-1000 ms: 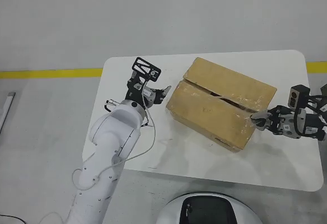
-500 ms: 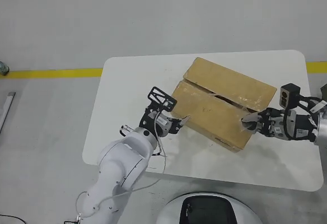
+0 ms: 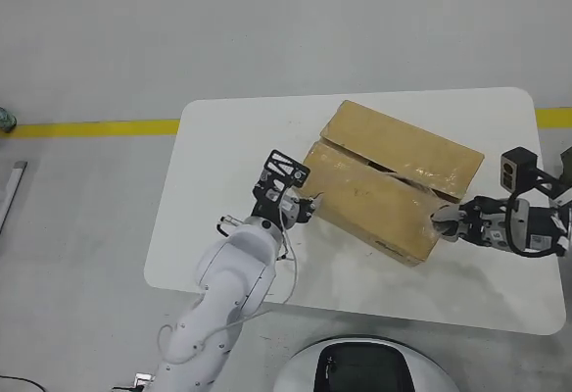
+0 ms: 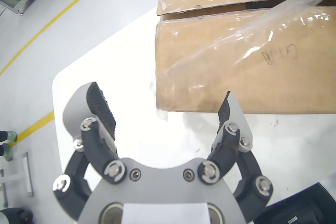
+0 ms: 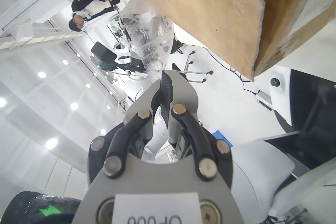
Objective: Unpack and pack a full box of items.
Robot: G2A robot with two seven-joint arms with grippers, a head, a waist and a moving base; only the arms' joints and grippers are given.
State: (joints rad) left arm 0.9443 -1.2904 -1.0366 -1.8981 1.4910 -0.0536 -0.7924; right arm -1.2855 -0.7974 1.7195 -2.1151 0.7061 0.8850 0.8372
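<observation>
My left arm bends in over the near left part of the table (image 3: 217, 147), and my left gripper (image 3: 303, 202) hangs just beside the left end of the box (image 3: 394, 181). Its jaws are spread wide with nothing between them; in my left wrist view the gripper (image 4: 160, 93) sits above bare tabletop in front of the box (image 4: 236, 64), and I cannot tell whether one fingertip touches the cardboard. My right arm comes in low from the right, and my right gripper (image 3: 444, 223) is at the box's near right corner, clamped tight (image 5: 162, 78) on a strip of clear tape (image 5: 147, 33) that runs from my fingertips to the top flap.

The box (image 5: 210, 12) is brown cardboard, lying askew near the middle of the table. Its two top flaps are down, with a dark gap along the seam, glossy film across them and a scribbled mark on one flap.

The table is white with rounded corners, on a pale grey floor (image 3: 71, 245) crossed by a yellow line (image 3: 71, 128)
</observation>
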